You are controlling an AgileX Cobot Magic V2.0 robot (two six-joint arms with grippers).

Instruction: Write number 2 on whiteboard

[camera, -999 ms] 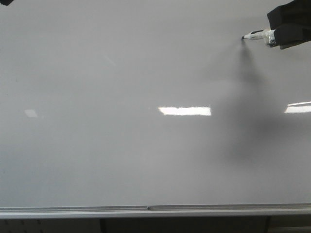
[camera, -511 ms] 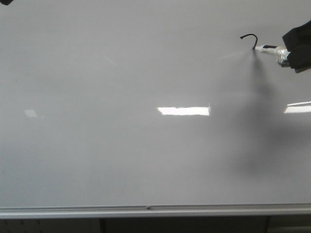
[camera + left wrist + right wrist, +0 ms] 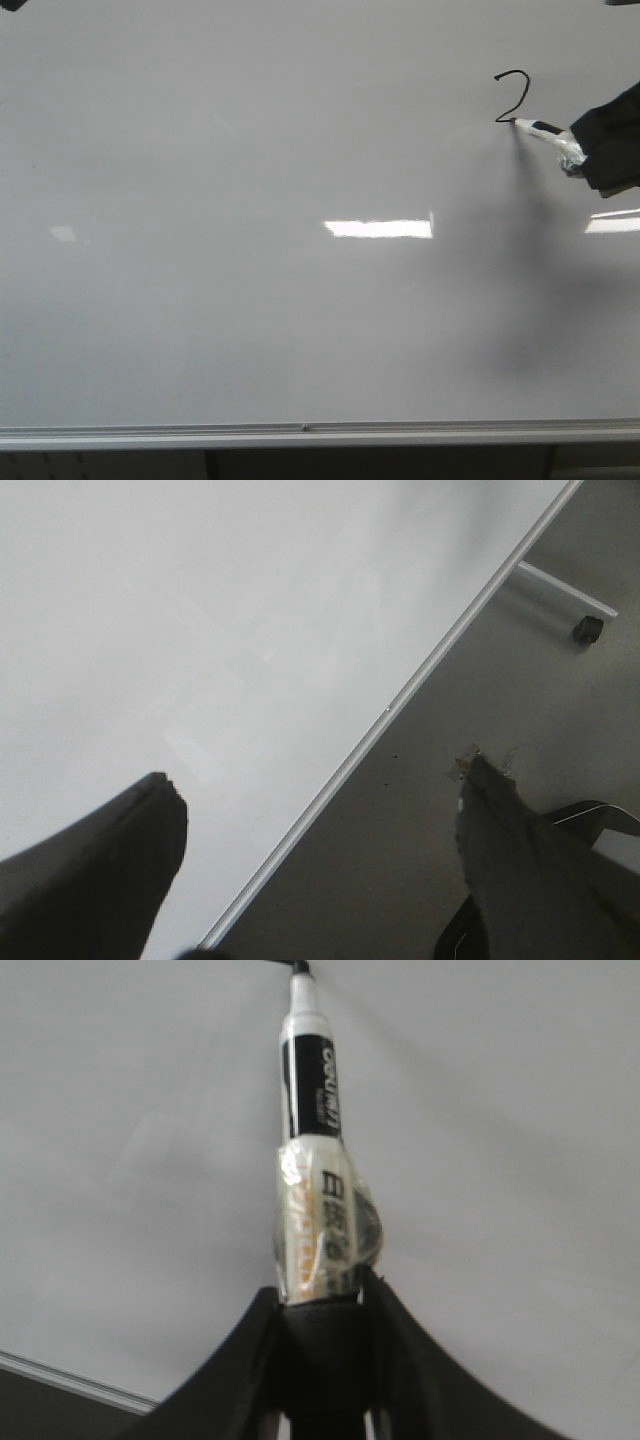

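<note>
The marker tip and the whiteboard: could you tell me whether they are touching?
Touching. In the front view the marker tip sits at the end of the fresh stroke of the number 2 on the whiteboard.

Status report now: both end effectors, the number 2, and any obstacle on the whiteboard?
Right end effector shut on marker, tip on whiteboard. Left end effector open, off the board. Number 2: curve and diagonal drawn, base stroke missing. No obstacle visible.

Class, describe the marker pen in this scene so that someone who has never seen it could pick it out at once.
Start with the whiteboard that fills the front view, and look to its upper right, where a black, partly drawn number 2 stands. The marker has its tip at that stroke's lower end: a white barrel with a black band, wrapped in clear tape, clamped in the right claw.
</note>
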